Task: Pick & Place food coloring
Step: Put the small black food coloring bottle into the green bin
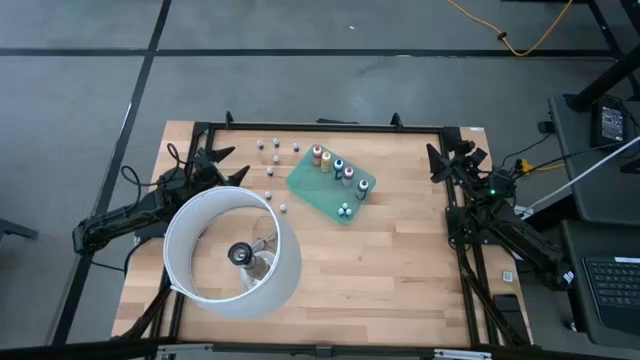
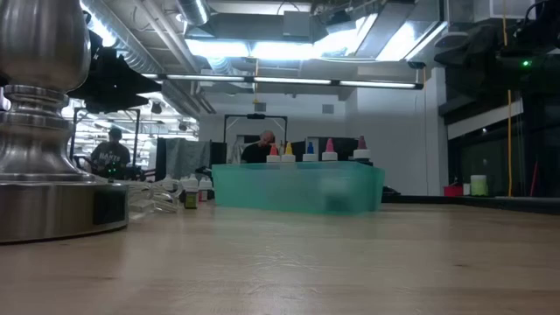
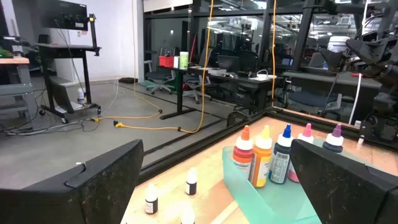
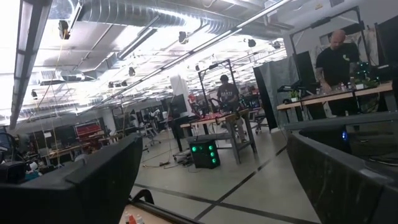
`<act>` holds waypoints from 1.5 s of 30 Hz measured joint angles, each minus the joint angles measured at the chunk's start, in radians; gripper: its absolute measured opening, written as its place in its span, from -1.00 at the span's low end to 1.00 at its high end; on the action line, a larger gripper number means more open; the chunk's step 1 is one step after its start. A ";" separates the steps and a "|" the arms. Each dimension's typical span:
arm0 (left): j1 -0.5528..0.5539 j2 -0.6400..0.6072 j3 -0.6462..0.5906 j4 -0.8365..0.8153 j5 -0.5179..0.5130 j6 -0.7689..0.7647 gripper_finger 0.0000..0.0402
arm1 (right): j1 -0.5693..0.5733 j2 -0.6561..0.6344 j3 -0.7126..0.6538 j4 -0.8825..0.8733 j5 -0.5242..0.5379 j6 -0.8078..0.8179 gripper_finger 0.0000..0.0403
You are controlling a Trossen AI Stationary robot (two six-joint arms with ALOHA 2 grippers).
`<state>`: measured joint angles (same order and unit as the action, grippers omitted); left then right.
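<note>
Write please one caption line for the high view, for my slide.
Both arms wait at the table edges; food coloring bottles stand in a green bin, beside a ring lamp.

Ring lamp (image 1: 232,254) hides table (image 1: 400,270) (partly).

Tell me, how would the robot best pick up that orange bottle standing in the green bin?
Probably from straight above, closing around the narrow cap of the orange bottle. It stands upright in the green bin, and the yellow bottle crowds one side, so the body offers little room. The left hand is nearer.
</note>
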<state>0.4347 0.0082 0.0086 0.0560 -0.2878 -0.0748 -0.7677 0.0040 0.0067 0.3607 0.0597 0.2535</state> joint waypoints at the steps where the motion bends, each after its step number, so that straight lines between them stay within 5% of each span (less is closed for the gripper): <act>1: 0.000 0.000 0.000 0.000 0.000 0.000 0.99 | 0.000 0.000 0.000 0.000 0.000 0.000 0.98; 33: 0.000 0.000 0.006 -0.004 -0.025 0.009 0.99 | 0.000 0.000 0.000 0.001 0.000 0.000 0.98; 45: 0.000 0.017 0.146 -0.203 -0.056 0.043 0.99 | 0.000 0.000 0.000 0.001 0.000 0.000 0.98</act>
<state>0.4347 0.0252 0.1543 -0.1474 -0.3436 -0.0323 -0.7680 0.0044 0.0067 0.3614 0.0597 0.2535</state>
